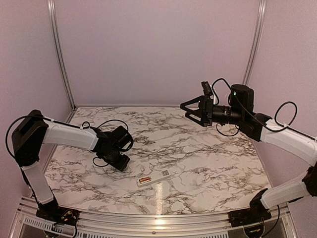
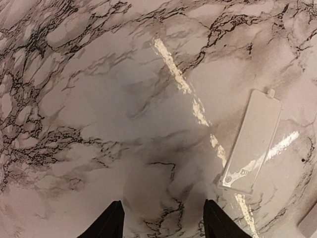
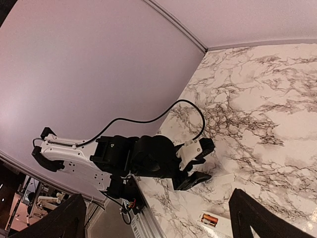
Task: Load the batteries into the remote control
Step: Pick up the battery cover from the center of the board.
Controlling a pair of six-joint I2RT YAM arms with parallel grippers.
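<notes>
- Black two-finger left gripper (image 2: 162,204) hangs low over the white marble-patterned table (image 2: 74,99), its fingers (image 2: 111,223) apart with nothing between them.
- Near the right edge of the left wrist view, a thin white rectangular plastic cover (image 2: 252,144) lies flat on the marble, apart from the fingers.
- Farther out, the slim white plastic remote control (image 1: 157,176) lies near the table's front edge, bay side up. A reddish-orange battery (image 1: 144,180) sits in the bay at its left end.
- Black right gripper (image 1: 186,110) is held high over the far right of the table, jaws spread wide and empty, well apart from the remote control.
</notes>
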